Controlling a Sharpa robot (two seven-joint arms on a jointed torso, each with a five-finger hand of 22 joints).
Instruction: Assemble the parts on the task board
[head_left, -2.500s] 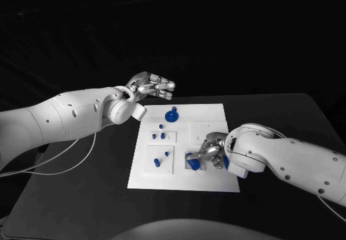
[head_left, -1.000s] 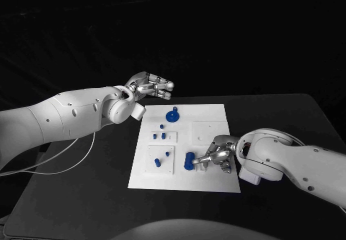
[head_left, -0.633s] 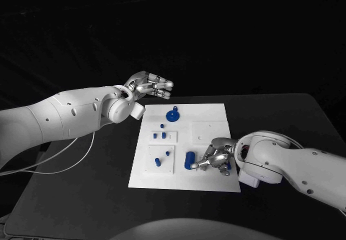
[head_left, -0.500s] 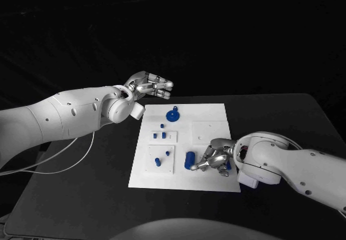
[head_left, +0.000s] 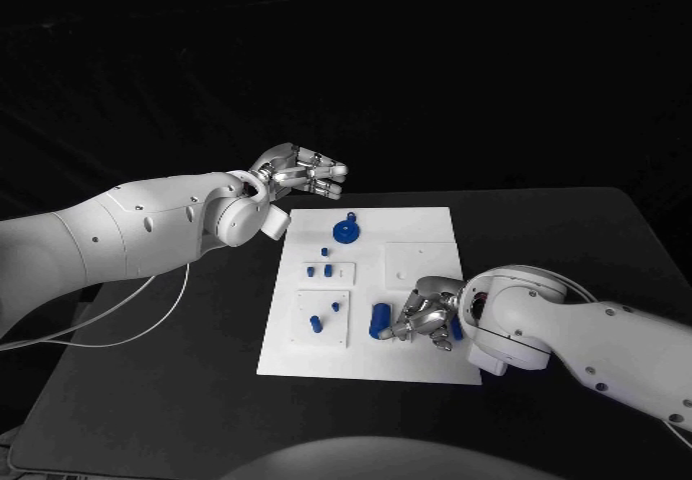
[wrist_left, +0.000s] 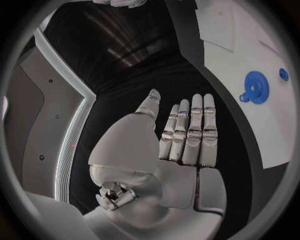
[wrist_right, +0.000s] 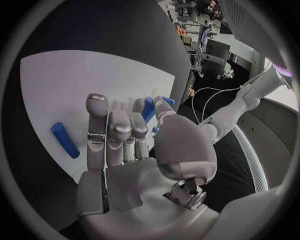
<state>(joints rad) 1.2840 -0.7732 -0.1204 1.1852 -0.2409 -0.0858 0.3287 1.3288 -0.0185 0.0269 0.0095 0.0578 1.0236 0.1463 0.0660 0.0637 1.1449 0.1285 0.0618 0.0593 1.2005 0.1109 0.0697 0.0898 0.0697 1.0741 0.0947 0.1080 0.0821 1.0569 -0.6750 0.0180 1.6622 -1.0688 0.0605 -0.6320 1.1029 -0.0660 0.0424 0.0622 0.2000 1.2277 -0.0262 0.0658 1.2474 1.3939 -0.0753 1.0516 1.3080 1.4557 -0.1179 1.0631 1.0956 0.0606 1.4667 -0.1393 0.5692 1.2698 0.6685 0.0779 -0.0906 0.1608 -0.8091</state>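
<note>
Right hand (head_left: 427, 322) low over near right part of task board (head_left: 418, 372), fingers curled, no blue part seen inside them; grip not confirmed. Blue cylinder (head_left: 379, 320) lying flat just beside fingertips. Blue gear (head_left: 345, 232) at far end. Left hand (head_left: 300, 173) raised beyond far left corner, fingers straight, holding nothing.

No words, numbers or signs are showing anywhere that can be read, not on the task board (head_left: 418, 255), the blue parts (head_left: 345, 232) or the arms.
</note>
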